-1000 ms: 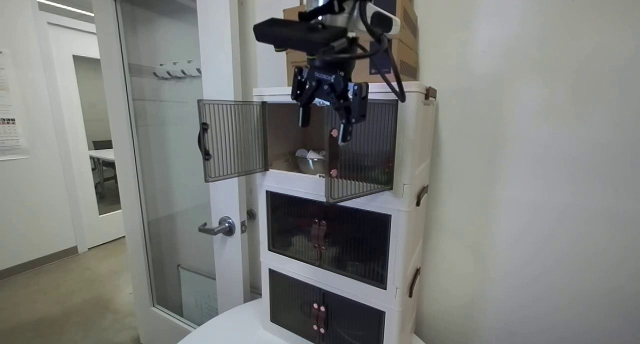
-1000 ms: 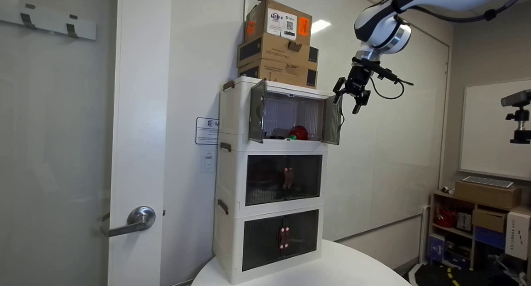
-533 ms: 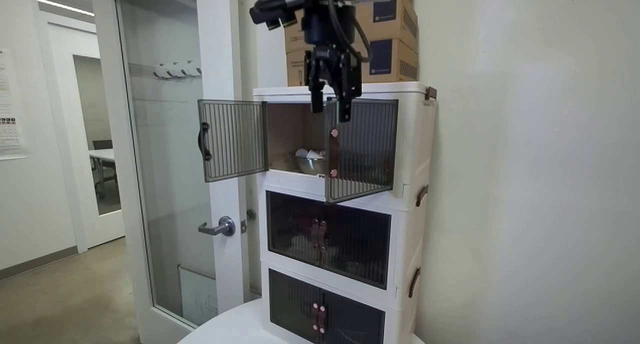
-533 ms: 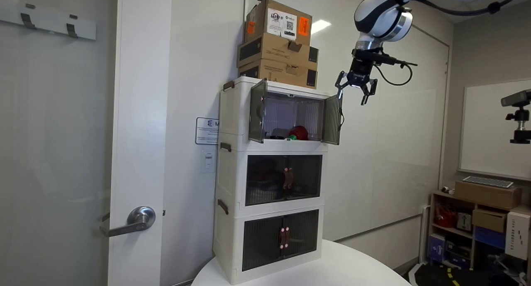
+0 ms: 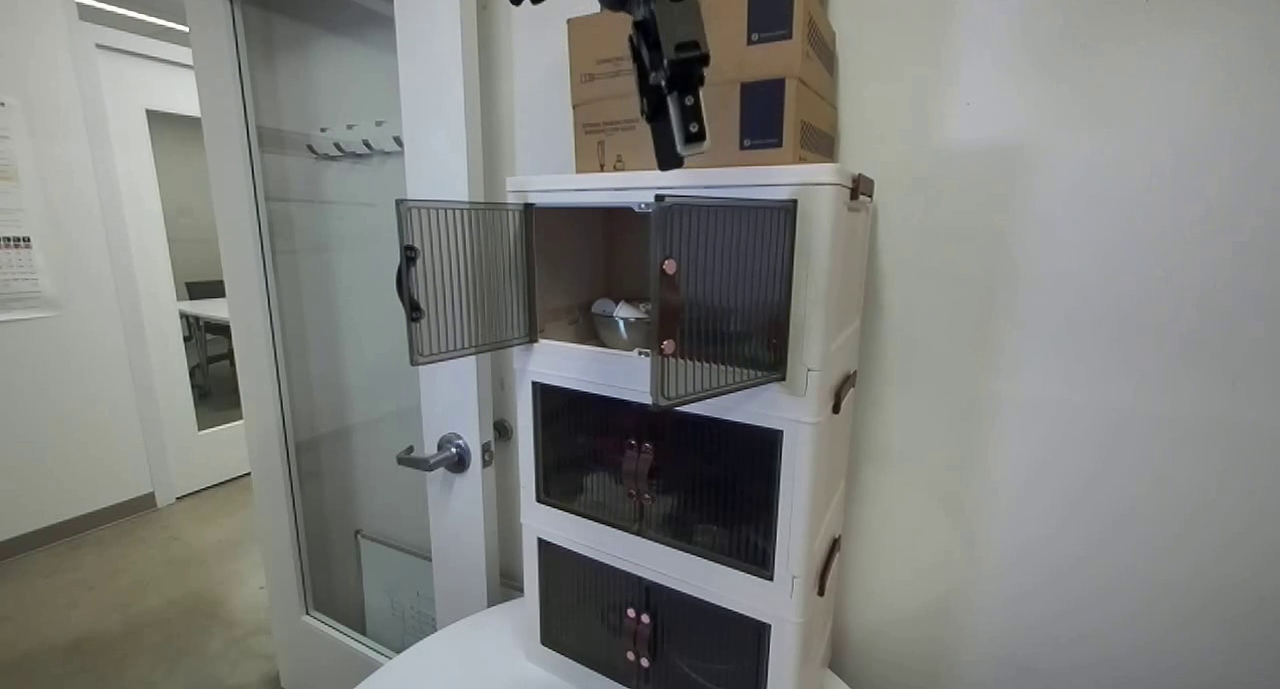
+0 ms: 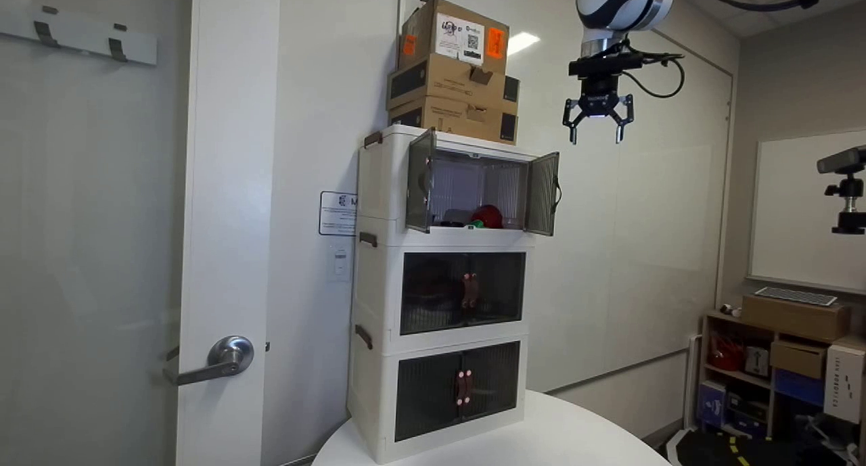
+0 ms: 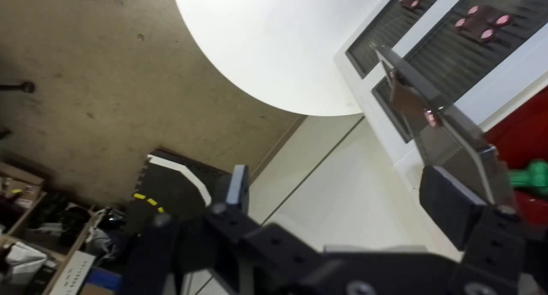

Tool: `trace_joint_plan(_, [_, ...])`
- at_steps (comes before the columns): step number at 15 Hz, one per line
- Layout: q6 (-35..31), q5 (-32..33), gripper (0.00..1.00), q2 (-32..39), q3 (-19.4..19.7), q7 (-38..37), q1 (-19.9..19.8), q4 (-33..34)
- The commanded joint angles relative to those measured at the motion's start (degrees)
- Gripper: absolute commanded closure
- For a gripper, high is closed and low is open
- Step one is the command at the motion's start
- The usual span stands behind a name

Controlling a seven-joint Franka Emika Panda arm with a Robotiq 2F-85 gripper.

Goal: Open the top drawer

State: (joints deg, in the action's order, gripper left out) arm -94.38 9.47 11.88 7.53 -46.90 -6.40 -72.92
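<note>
And there it is: the top drawer (image 6: 460, 182), uppermost box of the white stack (image 6: 372, 290), stands wide open! Its left door (image 5: 466, 281) juts out past the frame's left edge; its right door (image 5: 725, 299) angles outward from the right edge. Inside, a metal bowl (image 5: 620, 331) shows just left of the right door's free edge, and a red object (image 6: 488, 216) sits toward the lower right corner of the opening.

The gripper (image 6: 596, 140) hangs out beyond the opening's top right corner, fingers (image 6: 573, 136) spread well apart, tips down, nothing between them. An exterior view shows a gap between it and the right door; in the wrist view one finger overlaps that door, most likely just line of sight.

Underneath, the middle compartment (image 6: 463, 293) and bottom compartment (image 6: 458, 391) are closed, the stack's foot planted near the curved edge of the white table (image 6: 582, 432).

So which step is this? By the look of it, the pulling is finished, and all that seems to remain is getting the gripper clear. Next move, then: no tugging. Go up and outward, away from the right door's top corner, because a snagged fingertip could nudge that panel inward.
</note>
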Motion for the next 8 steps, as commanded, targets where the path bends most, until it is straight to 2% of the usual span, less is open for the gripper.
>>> trace_joint_plan(1, [14.43,4.53,0.0,2.68,0.57,-0.79,1.86,6.7])
trace_joint_plan(2, [15.61,2.12,0.0,1.94,-1.01,4.2,1.12,5.99])
trace_joint_plan(8, [23.61,-1.53,0.0,-2.12,-6.03,15.85,3.13,6.82])
